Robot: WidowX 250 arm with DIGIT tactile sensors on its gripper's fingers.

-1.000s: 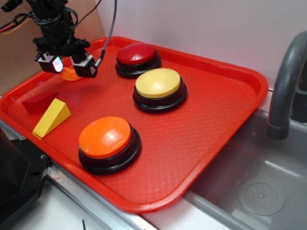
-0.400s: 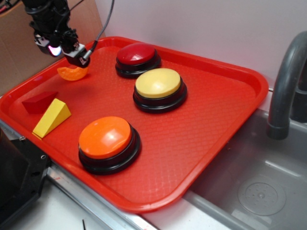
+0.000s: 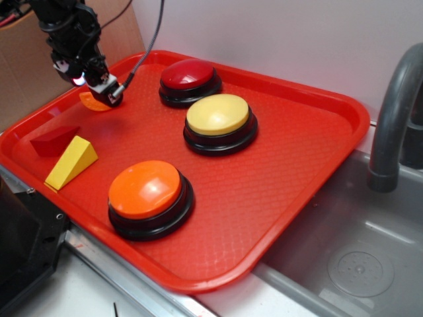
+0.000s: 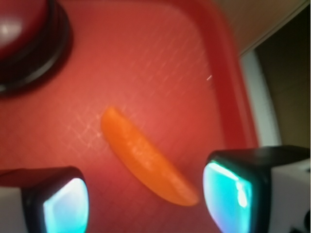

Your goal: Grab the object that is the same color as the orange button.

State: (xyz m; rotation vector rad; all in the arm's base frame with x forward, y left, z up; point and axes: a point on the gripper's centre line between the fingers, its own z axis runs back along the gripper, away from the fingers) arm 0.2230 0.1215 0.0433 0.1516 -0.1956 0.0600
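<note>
Gripper (image 4: 146, 194) spread wide above the orange crescent (image 4: 146, 158), nothing held.

The crescent lies flat on the red tray (image 3: 297, 178), near the tray's far left corner, left of the red button (image 3: 190, 79). The fingers (image 4: 58, 204) stand either side of its near end, apart from it. The orange button (image 3: 149, 195) sits well apart, at the tray's front edge.
</note>
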